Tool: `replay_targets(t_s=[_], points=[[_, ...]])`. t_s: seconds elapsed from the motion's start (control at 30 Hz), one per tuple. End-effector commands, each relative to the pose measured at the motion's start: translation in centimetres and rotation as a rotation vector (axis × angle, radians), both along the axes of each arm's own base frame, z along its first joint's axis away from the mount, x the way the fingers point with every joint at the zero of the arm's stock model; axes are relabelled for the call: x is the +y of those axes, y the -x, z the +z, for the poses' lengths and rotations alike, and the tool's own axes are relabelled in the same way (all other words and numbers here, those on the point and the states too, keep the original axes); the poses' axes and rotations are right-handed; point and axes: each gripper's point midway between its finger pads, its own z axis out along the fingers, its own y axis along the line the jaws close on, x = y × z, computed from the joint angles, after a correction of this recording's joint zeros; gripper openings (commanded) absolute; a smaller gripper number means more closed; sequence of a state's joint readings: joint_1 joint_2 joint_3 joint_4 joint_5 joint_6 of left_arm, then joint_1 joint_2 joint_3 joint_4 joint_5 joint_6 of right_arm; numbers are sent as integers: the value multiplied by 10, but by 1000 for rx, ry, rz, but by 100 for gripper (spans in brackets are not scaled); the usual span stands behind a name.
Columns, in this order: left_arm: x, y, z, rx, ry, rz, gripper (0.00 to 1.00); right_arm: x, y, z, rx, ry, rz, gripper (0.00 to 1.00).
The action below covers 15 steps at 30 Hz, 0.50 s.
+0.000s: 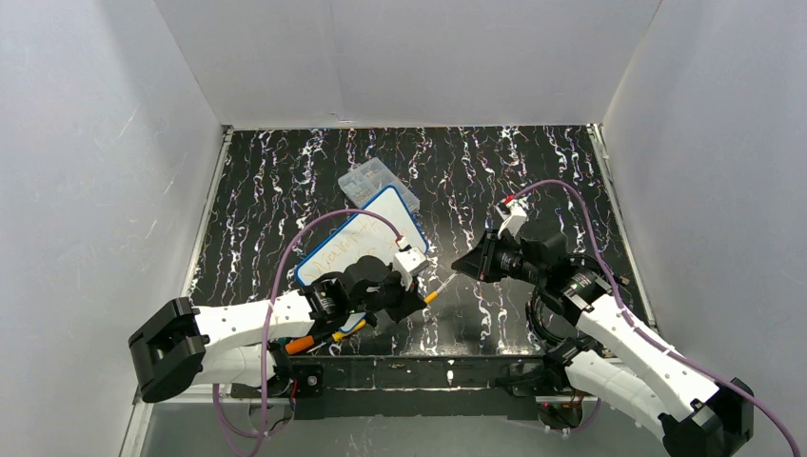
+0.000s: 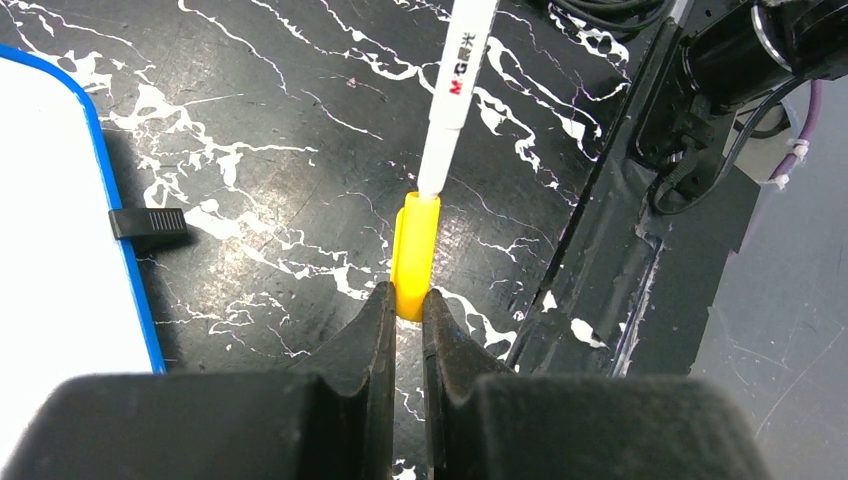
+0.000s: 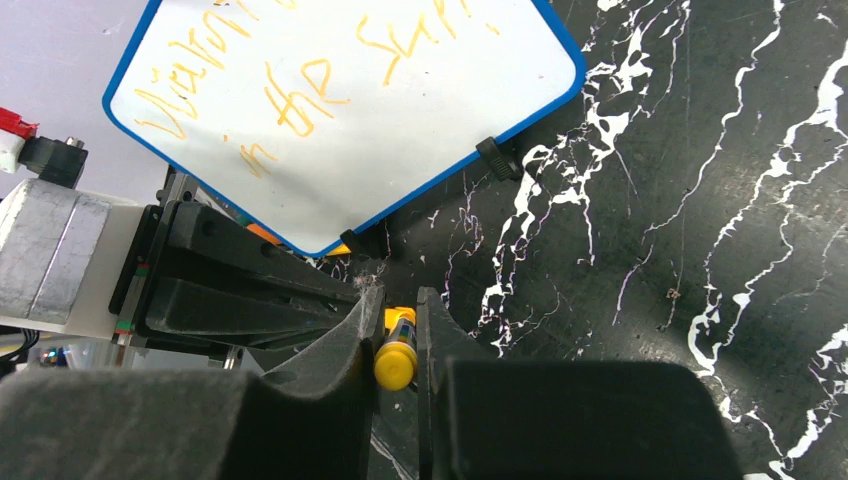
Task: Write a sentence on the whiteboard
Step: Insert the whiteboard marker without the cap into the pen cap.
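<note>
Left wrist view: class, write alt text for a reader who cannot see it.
The left gripper pinches a yellow cap whose far end meets a white marker, over a black marbled table. The whiteboard lies at left.

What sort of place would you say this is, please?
Most likely a robotics lab test cell: plain white panel walls box in a black marbled table, a cabled left arm and right arm are bolted at its near edge, and a whiteboard lies on it.

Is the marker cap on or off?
On, at least partly: the marker noses into the yellow cap pinched by left fingers; full seating cannot tell.
</note>
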<state>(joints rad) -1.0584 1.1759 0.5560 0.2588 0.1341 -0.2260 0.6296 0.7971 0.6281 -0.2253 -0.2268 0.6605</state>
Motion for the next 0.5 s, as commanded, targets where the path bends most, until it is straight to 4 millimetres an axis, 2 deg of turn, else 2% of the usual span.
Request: replay_targets(t_s=[0.0,0.27,0.47], points=[[0,-2,18,-48,47,-5,0,14,3,17,-12,-78,61,1],[1,-4,34,-82,86,4,0,25,10,6,64,-128,117,1],[-7,-10,52,-105,127,6,0,29,10,4,82,-147,125,1]])
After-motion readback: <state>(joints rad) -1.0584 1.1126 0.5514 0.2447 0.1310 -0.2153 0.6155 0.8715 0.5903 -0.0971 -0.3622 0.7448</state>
